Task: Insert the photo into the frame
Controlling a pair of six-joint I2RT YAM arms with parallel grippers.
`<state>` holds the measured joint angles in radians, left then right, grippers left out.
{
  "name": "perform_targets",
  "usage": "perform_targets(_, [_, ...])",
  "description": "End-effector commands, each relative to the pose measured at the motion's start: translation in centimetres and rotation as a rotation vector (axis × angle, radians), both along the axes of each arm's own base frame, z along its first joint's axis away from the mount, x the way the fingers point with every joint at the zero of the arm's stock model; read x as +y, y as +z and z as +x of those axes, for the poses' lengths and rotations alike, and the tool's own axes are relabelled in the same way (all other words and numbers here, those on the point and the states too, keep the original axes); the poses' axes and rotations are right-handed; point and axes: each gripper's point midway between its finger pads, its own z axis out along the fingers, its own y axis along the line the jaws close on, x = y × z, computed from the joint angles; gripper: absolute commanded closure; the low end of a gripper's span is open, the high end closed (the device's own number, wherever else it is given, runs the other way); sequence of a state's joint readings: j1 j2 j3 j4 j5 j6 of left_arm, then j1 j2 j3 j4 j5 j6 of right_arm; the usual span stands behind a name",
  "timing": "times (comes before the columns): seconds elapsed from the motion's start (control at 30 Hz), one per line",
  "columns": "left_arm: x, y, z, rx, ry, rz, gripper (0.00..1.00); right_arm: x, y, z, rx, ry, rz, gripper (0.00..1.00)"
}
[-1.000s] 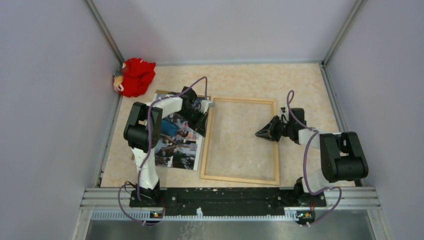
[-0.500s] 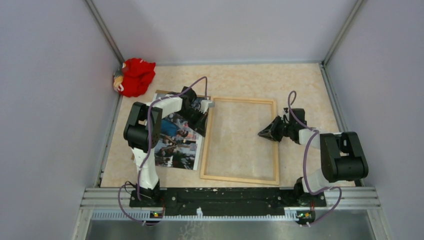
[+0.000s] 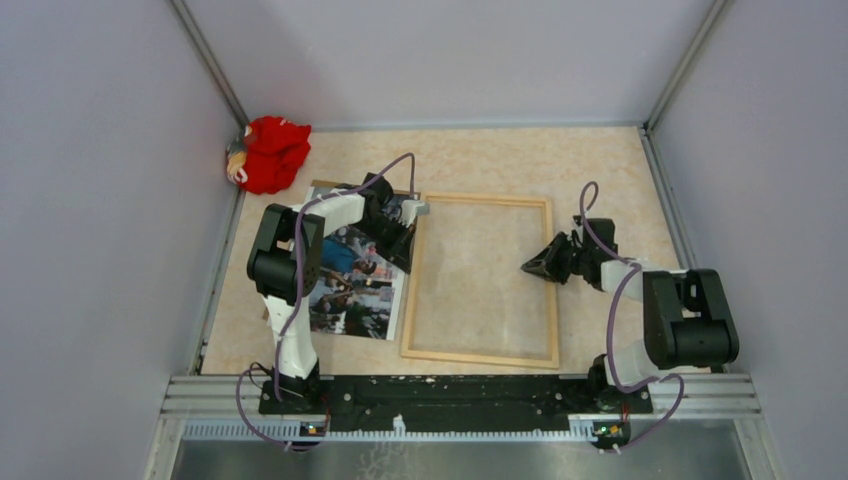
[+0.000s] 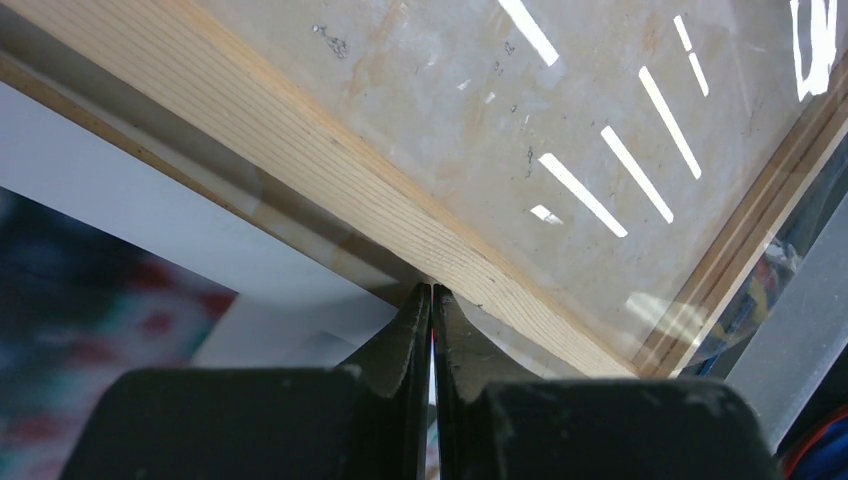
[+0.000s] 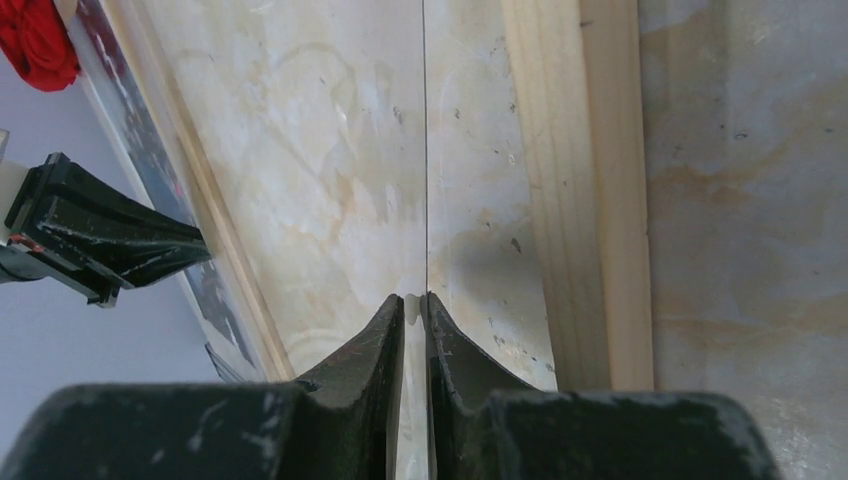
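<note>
Two arms reach over the beige bench [image 3: 500, 160]. At the centre of the top view the frame [image 3: 480, 360] lies flat, the bench surface showing through its clear pane. The photo [image 3: 355, 295] lies picture side up just left of it, outside the frame, its right edge along the frame's left rail and its upper part hidden under the left arm. The left gripper [image 4: 431, 292] has its fingers all but together, tips against the outer side of that rail, over the photo's white border; whether anything is pinched there cannot be told. The right gripper [image 5: 413, 300], centre right, hangs low just inside the right rail, its fingers drawn close with only a narrow slit between them. A thin straight line runs from the slit: the edge of the clear pane, held between the fingers. A red cloth bundle [image 3: 272, 152] sits in the upper left corner.
</note>
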<state>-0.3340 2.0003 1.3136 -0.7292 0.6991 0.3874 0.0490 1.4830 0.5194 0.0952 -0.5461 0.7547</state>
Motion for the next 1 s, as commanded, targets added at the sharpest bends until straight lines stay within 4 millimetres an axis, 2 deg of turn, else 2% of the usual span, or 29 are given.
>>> perform_targets(0.0, [0.3,0.2,0.2,-0.033,-0.011,0.003,0.91,0.1,1.6,0.9,-0.112,0.016,0.001,0.89])
perform_targets(0.5, [0.4,0.0,0.2,-0.027,-0.006,0.004,0.91,0.2,0.2,0.9,-0.077,0.011,0.016,0.89])
perform_targets(0.57, [0.4,0.0,0.2,-0.028,-0.007,0.005,0.91,0.2,0.1,0.8,-0.067,0.021,0.008,0.81])
perform_targets(0.63, [0.4,0.0,0.2,-0.029,-0.009,0.005,0.91,-0.2,0.1,0.6,-0.054,0.031,-0.025,0.66])
perform_targets(0.73, [0.4,0.0,0.1,-0.028,-0.009,0.005,0.91,-0.9,1.0,0.5,-0.067,0.049,-0.088,0.51])
perform_targets(0.87, [0.5,-0.2,-0.1,-0.021,-0.009,0.006,0.91,-2.0,2.0,-0.3,-0.040,0.081,-0.185,0.19])
perform_targets(0.97, [0.5,-0.2,-0.1,-0.020,-0.009,0.006,0.91,-2.7,2.8,-0.7,-0.038,0.092,-0.234,0.09])
